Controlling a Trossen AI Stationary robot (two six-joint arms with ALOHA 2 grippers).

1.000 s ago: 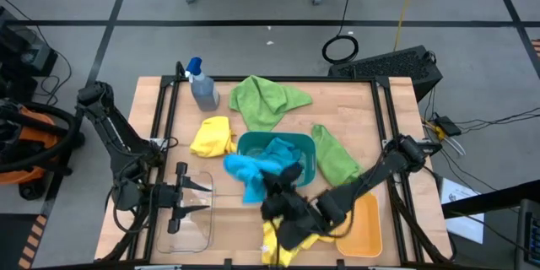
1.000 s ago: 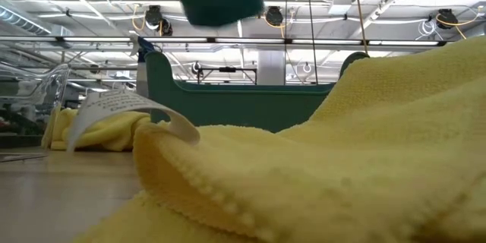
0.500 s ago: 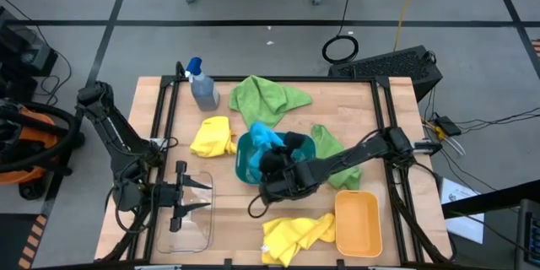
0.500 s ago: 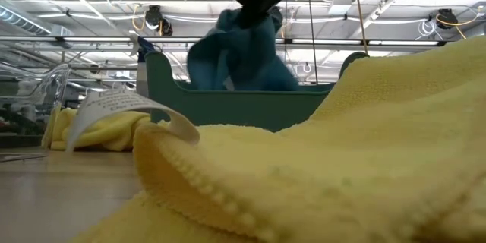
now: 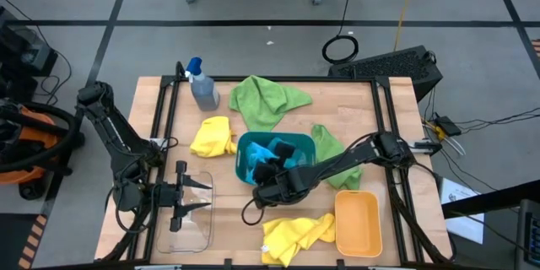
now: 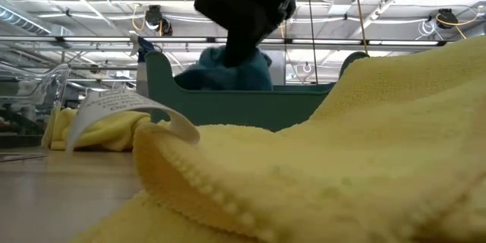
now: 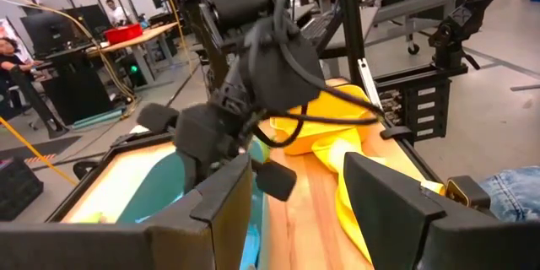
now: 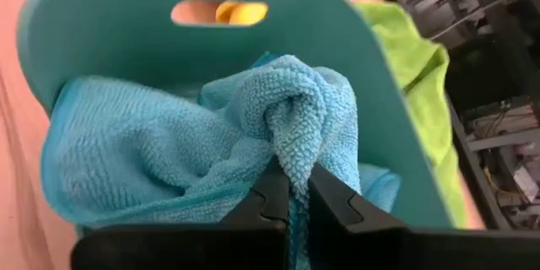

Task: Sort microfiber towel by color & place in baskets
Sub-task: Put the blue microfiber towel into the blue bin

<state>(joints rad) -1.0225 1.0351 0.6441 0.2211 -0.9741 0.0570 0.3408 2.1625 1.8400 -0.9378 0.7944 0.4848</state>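
Microfiber towels are only partly sorted, operator. You can see blue terry cloth (image 5: 268, 153) heaped inside the teal plastic tub (image 5: 307, 146) at mid-table; whether that heap is one towel or both blue ones, the pictures do not let you tell. The orange rectangular tub (image 5: 358, 224) at the front right holds nothing you can see, and the clear see-through tub (image 5: 196, 229) at the front left looks unfilled too.

Left for you: a yellow towel (image 5: 213, 135) lying just beside the teal tub, a second crumpled yellow towel (image 5: 295, 234) on the wood near the orange tub, a large lime green towel (image 5: 263, 100) spread at the back of the table, and another lime green towel (image 5: 336, 159) touching the teal tub's right side. So by my judgement one colour is nearly done and two remain.

Your right gripper (image 8: 299, 187) is down in the teal tub, its fingers clenched on a pinched fold of the blue cloth; it has not let go. Your left gripper (image 5: 199, 196) waits over the clear tub, fingers part-way apart, holding nothing.
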